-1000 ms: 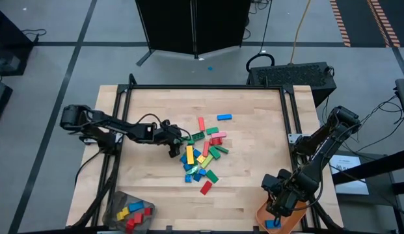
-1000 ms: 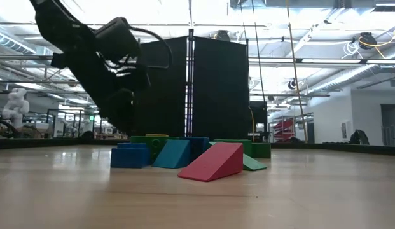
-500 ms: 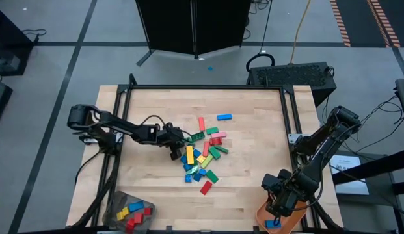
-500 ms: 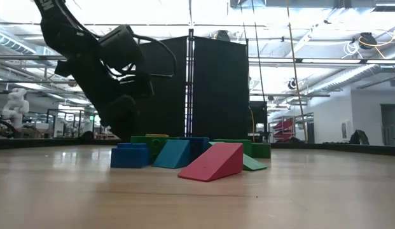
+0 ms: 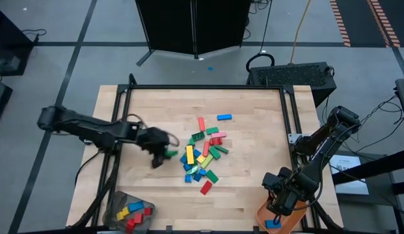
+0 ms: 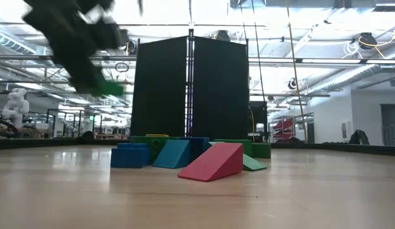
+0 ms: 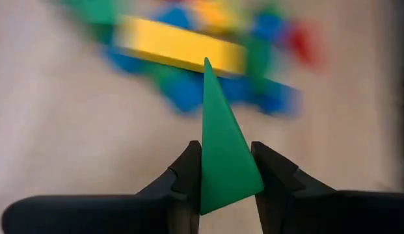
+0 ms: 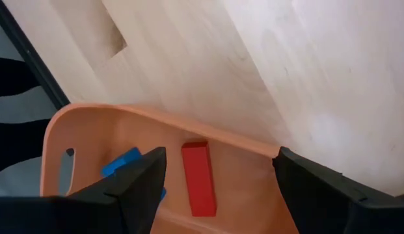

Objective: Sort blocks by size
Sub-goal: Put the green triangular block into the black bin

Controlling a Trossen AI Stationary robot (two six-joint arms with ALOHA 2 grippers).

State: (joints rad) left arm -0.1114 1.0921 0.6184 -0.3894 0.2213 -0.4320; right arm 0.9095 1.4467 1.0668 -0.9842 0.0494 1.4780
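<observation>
A pile of red, blue, green, yellow and pink blocks point(image 5: 203, 153) lies on the middle of the wooden table point(image 5: 254, 182). One blue block point(image 5: 224, 117) lies apart toward the far edge. My left gripper point(image 5: 160, 158) hangs left of the pile, shut on a green block point(image 7: 221, 162). That block also shows in the low view point(image 6: 110, 87), high above the table. My right gripper point(image 8: 221, 188) stands open over the orange tray point(image 8: 91, 130) at the near right corner. The tray holds a red block point(image 8: 198, 179) and a blue block point(image 8: 123, 162). My left gripper pinches the green block between its two fingers point(image 7: 188, 170), by two opposite faces at one end point(image 7: 222, 188). The rest of the block sticks out past the fingertips. The fingers slant down toward the pile. The block is lifted clear of the table.
A grey container point(image 5: 129, 211) with red, blue and yellow blocks stands at the near left corner. A black metal frame point(image 5: 202, 88) runs around the table's edges. There is bare wood left of the pile and along the near edge.
My left gripper has shut on a green block at the pile's left edge. It has then risen and drawn back toward the table's left edge, tipping less steeply down. The green block has come up clear of the table. The pile has stayed put.
</observation>
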